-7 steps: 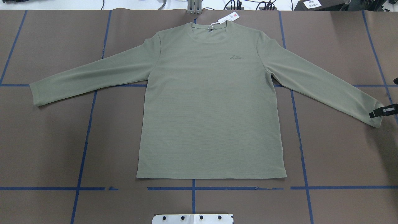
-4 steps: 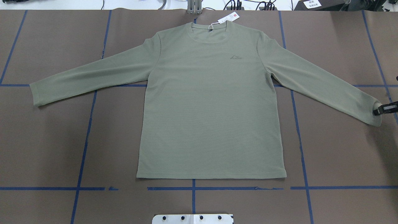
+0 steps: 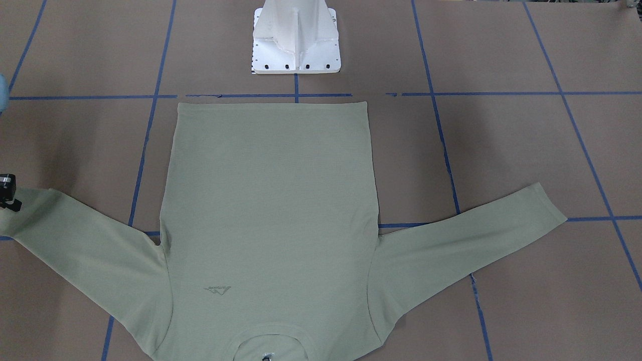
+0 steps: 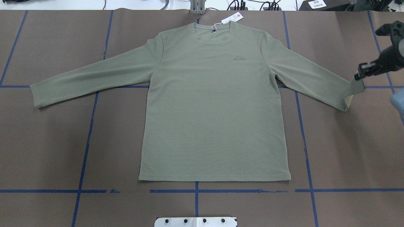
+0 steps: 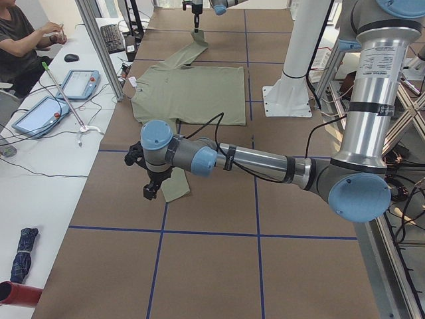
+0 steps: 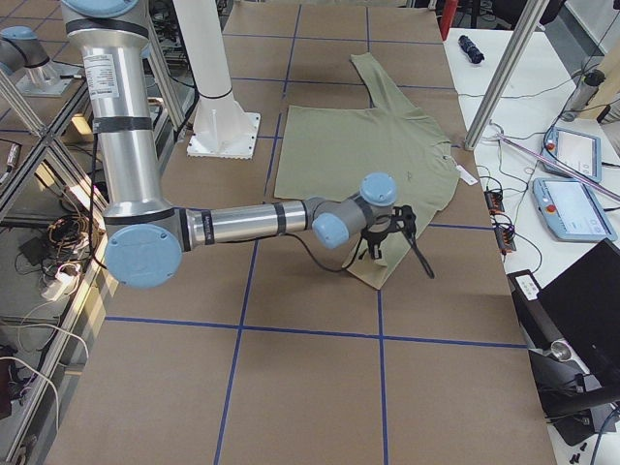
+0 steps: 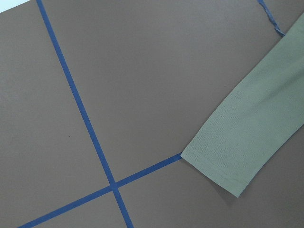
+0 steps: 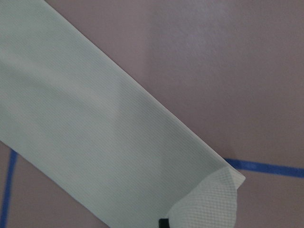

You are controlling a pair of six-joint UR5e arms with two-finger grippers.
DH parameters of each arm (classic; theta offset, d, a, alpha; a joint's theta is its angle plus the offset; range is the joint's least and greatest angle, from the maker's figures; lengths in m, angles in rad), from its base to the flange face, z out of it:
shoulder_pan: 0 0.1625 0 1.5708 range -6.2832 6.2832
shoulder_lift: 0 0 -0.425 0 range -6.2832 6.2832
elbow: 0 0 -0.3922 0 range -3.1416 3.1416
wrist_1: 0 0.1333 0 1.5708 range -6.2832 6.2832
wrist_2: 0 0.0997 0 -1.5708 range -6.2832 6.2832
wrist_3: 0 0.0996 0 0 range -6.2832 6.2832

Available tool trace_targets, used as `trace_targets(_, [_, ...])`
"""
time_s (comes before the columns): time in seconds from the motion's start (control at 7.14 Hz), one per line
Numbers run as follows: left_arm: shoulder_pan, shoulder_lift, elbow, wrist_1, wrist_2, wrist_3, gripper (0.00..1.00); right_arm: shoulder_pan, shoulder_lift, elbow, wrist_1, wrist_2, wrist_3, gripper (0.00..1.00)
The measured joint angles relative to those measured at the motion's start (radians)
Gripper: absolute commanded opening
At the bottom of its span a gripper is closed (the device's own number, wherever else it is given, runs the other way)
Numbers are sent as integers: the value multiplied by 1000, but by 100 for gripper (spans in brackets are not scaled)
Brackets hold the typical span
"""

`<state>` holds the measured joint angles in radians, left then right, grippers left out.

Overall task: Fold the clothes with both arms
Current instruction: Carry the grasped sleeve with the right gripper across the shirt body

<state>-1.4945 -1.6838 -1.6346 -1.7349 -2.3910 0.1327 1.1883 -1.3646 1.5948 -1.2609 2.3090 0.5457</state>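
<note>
Where the overhead view looks down, my right gripper (image 4: 359, 75) pinches one raised cuff of the pale sage-green long-sleeved knit shirt (image 4: 214, 110), which lies flat on the brown tabletop (image 4: 347, 151). From the left end, my left gripper (image 5: 151, 189) hangs near the other cuff; I cannot tell whether it is spread.

Shirt (image 4: 214, 119) flat on table (image 4: 47, 151), hem toward base (image 4: 195, 221), collar on far side, tag (image 4: 232, 17) just behind collar. Sleeves spread left and right. Right cuff (image 4: 353, 91) raised off table, pinched in right gripper (image 4: 359, 76). Left gripper (image 5: 151, 191) above left cuff (image 4: 36, 96), apart.
</note>
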Motion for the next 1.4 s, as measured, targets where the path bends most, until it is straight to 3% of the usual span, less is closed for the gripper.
trace_targets(0.28, [0, -3, -4, 3, 1, -3, 100, -50, 210, 24, -205, -4, 38, 0])
trace_targets(0.84, [1, -8, -1, 6, 12, -1, 100, -181, 585, -46, -227, -7, 289, 0])
trace_targets(0.98, [1, -8, 2, 6, 13, -1, 100, -264, 647, -52, -218, -39, 348, 0])
trace_targets(1.4, [2, -7, 5, 5, 12, -1, 100, -557, 691, -79, -145, -323, 485, 0])
